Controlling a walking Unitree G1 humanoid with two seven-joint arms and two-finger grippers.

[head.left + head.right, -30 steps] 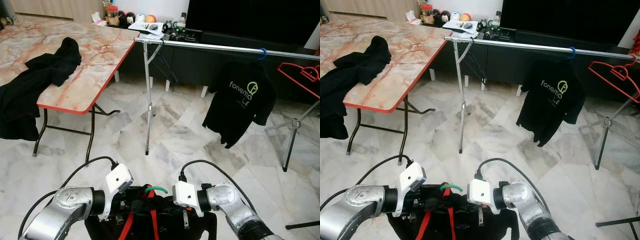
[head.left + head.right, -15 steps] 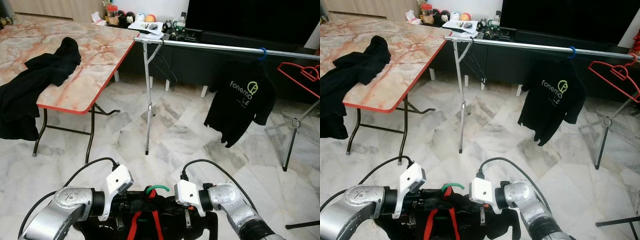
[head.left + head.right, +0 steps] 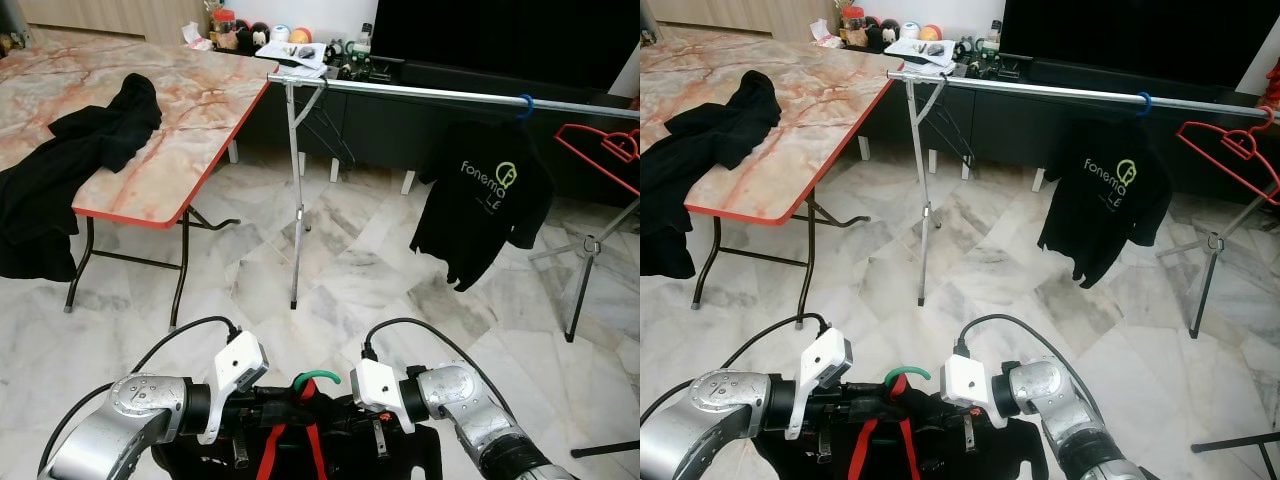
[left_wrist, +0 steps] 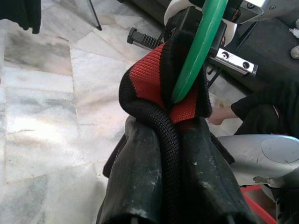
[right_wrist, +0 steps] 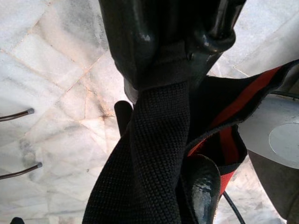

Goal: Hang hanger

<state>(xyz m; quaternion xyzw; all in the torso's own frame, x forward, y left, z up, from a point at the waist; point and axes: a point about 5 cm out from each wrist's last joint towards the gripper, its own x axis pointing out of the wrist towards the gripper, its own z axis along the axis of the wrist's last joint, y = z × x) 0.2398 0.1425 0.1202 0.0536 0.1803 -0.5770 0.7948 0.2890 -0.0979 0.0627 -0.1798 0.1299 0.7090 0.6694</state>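
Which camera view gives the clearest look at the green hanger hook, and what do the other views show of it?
The left wrist view: the green hanger hook rises close up out of the black-and-red garment collar. Both eye views show it as a small green curve between the two hands. In the right wrist view, I cannot make it out.

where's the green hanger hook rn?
In the left eye view the green hanger hook sits bottom centre, between the left gripper and right gripper, poking up from the black-and-red garment.

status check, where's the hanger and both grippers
Left gripper and right gripper shut on black-and-red garment, low before the body. Green plastic hanger hook pokes up between them. Silver metal clothes rail ahead across open floor.
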